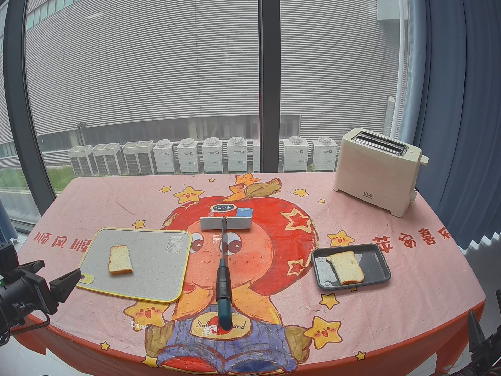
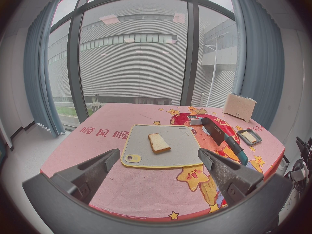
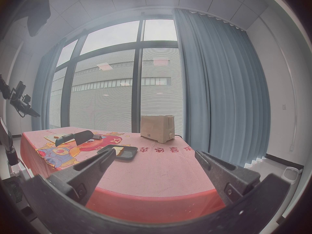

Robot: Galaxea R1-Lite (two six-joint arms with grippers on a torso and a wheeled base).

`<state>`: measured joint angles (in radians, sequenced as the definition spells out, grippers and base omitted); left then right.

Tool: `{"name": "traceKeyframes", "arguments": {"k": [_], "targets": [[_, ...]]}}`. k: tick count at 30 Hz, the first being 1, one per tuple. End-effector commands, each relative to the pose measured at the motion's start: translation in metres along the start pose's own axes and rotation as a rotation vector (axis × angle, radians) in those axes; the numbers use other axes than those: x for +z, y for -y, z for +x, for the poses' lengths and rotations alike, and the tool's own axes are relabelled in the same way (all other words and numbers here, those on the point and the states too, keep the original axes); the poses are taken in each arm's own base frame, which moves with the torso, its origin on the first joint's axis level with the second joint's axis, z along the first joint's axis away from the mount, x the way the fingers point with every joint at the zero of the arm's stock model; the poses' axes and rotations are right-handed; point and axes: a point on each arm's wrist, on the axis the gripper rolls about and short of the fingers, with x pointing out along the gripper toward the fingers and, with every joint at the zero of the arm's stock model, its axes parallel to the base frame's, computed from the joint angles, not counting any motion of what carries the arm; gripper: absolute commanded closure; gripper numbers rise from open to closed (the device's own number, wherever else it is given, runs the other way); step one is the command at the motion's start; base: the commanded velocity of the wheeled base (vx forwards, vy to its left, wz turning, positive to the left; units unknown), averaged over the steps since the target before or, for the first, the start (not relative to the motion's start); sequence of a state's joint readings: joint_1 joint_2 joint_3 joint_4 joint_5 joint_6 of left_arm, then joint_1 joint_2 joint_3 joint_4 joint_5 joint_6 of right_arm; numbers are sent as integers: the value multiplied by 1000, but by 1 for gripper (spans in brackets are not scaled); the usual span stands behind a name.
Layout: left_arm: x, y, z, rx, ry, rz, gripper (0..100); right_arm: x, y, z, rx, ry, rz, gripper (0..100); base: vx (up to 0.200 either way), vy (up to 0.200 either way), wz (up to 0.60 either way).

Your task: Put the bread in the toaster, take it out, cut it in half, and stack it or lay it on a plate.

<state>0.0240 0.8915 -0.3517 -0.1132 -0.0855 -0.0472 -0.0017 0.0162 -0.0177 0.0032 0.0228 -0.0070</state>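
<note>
Lying near left gripper (image 1: 58, 273): bread slice (image 1: 120, 259)

**Three cameras on one tabletop**

The head camera looks forward and down from above the near edge of the pink cartoon-printed cloth tabletop (image 1: 417, 298). It faces the window and takes in the whole surface.

The left wrist camera sits low off the near left corner. It looks past the left end effector (image 2: 159, 153), diagonally towards the cream two-slot toaster (image 2: 239, 106).

The right wrist camera hangs farther off the right side, barely above table height, behind the right end effector (image 3: 155, 153).

All three views share the toaster, the teal-handled knife (image 1: 224, 283) and the dark rectangular tray (image 1: 373, 262). The grey yellow-rimmed cutting board (image 1: 151, 272) seems only just visible from the right.
</note>
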Motion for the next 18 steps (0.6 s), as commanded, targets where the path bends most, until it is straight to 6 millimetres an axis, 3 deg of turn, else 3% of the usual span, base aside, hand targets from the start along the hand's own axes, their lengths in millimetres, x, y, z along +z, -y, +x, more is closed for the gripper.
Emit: {"name": "traceKeyframes", "arguments": {"k": [1,18], "targets": [[7,-2,17,7,-64,-9,0,-5,0,0,0,-1,-1,0,0,0,0],[21,-8,74,66,-234,-17,0,-5,0,0,0,-1,-1,0,0,0,0]]}}
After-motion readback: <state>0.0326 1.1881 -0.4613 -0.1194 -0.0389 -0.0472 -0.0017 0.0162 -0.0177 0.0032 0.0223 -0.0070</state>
